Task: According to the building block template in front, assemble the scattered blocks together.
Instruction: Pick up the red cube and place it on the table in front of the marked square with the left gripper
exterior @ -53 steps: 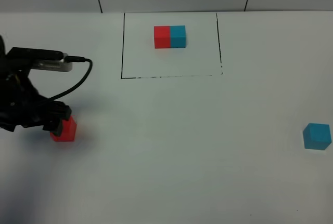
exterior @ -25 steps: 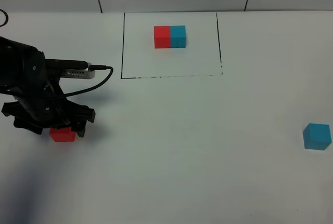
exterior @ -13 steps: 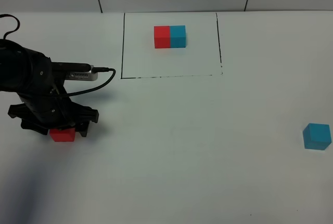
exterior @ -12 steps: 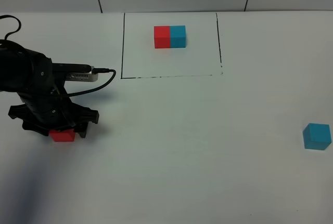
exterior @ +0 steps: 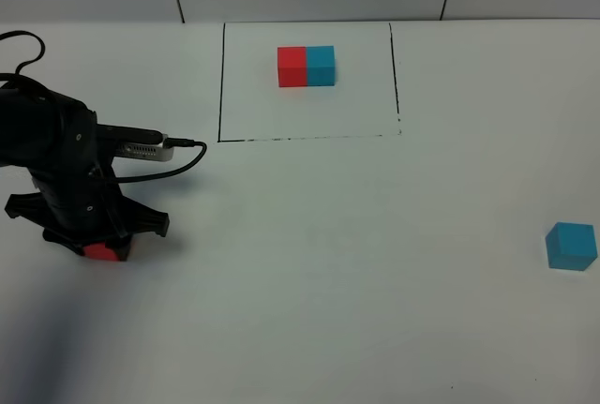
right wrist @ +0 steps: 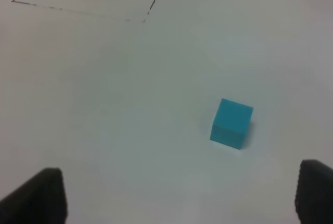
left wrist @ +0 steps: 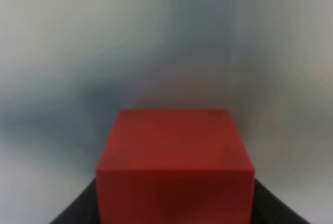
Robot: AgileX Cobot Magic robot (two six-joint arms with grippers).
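The left gripper (exterior: 98, 235) is clamped on the red cube (left wrist: 174, 167) — its black fingers (left wrist: 83, 213) press the block's two sides, low over the white table (exterior: 328, 263). The right gripper (right wrist: 179, 198) hangs with its fingers spread wide, holding nothing; the blue cube (right wrist: 231, 122) lies out ahead of them, touching neither. The joined red-and-blue pair (exterior: 306, 66) sits inside its black outline (exterior: 221, 85) — well beyond both sets of fingers.

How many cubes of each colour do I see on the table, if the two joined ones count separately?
Red cubes: 2 (template's red half, loose red cube)
Cyan cubes: 2 (template's cyan half, loose cyan cube)
Total: 4
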